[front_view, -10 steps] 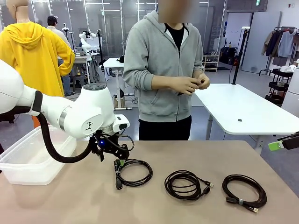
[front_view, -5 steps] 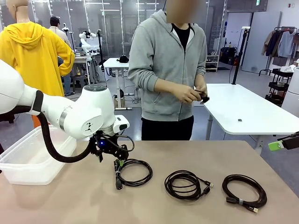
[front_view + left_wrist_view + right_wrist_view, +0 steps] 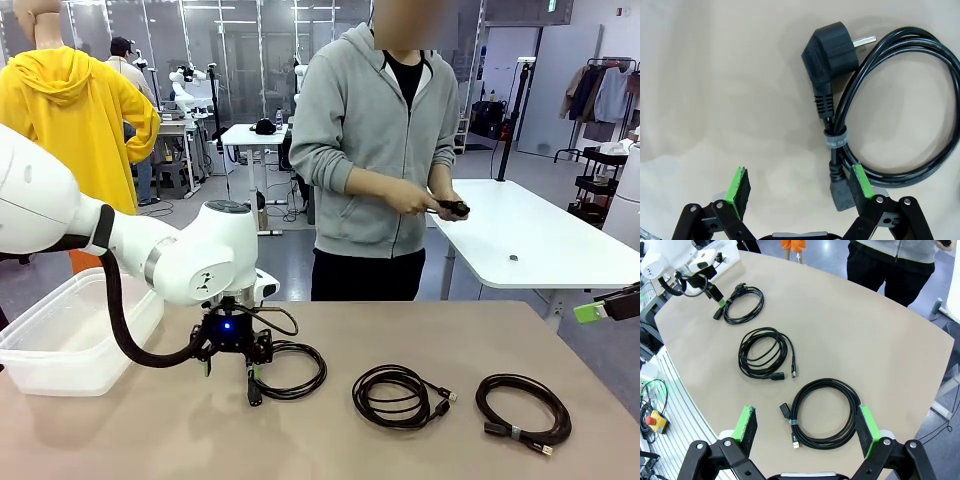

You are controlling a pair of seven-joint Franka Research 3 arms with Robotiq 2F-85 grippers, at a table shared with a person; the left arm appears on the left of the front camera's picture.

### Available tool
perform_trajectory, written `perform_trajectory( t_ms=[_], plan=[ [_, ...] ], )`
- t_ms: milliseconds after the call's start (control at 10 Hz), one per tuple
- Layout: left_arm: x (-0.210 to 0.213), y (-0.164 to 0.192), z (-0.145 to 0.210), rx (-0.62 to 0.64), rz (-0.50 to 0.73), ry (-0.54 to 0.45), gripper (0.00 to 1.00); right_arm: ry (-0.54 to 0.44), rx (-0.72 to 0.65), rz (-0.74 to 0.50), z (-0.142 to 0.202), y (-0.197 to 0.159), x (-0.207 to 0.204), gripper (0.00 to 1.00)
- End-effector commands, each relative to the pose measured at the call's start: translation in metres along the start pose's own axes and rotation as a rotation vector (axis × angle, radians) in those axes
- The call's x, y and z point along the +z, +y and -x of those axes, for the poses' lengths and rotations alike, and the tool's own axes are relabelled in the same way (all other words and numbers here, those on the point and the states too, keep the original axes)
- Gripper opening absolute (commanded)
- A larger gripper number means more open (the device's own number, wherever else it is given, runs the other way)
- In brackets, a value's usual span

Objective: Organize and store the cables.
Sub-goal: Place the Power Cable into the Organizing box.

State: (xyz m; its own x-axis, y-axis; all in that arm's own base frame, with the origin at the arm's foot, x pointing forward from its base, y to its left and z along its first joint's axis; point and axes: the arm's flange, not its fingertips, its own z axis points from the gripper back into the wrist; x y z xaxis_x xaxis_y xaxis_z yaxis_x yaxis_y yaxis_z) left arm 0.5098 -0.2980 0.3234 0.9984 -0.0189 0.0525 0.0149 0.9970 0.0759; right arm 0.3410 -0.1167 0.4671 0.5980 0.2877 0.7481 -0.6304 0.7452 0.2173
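We see three coiled black cables in a row on the tan table: the left cable, bound by a grey tie, the middle cable and the right cable. The left gripper hangs wide open over the left cable's connector end, holding nothing. The right gripper gapes wide, high above the right cable. A clear bin sits at the table's left.

No legible text (tiny print on the cable tie, too blurred)
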Motion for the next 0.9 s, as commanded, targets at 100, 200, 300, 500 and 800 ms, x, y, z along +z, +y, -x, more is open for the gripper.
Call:
perform_trajectory(
  t_ms=[100,200,300,500,800],
  plan=[
    [-0.005,-0.014,-0.017,0.087,0.036,0.009,1.00,-0.014,0.015,-0.009,0.000,-0.002,0.000,1.00],
    [-0.010,-0.015,-0.019,0.118,0.037,0.027,1.00,-0.014,0.015,-0.009,0.000,-0.002,0.000,1.00],
    [-0.014,-0.017,-0.022,0.161,0.045,0.018,1.00,-0.014,0.015,-0.009,0.000,-0.002,0.000,1.00],
    [-0.020,-0.021,-0.026,0.203,0.036,0.026,1.00,-0.014,0.015,-0.009,0.000,-0.002,0.000,1.00],
    [-0.014,-0.022,-0.029,0.234,0.054,-0.015,1.00,-0.014,0.015,-0.009,0.000,-0.002,0.000,1.00]
  ],
)
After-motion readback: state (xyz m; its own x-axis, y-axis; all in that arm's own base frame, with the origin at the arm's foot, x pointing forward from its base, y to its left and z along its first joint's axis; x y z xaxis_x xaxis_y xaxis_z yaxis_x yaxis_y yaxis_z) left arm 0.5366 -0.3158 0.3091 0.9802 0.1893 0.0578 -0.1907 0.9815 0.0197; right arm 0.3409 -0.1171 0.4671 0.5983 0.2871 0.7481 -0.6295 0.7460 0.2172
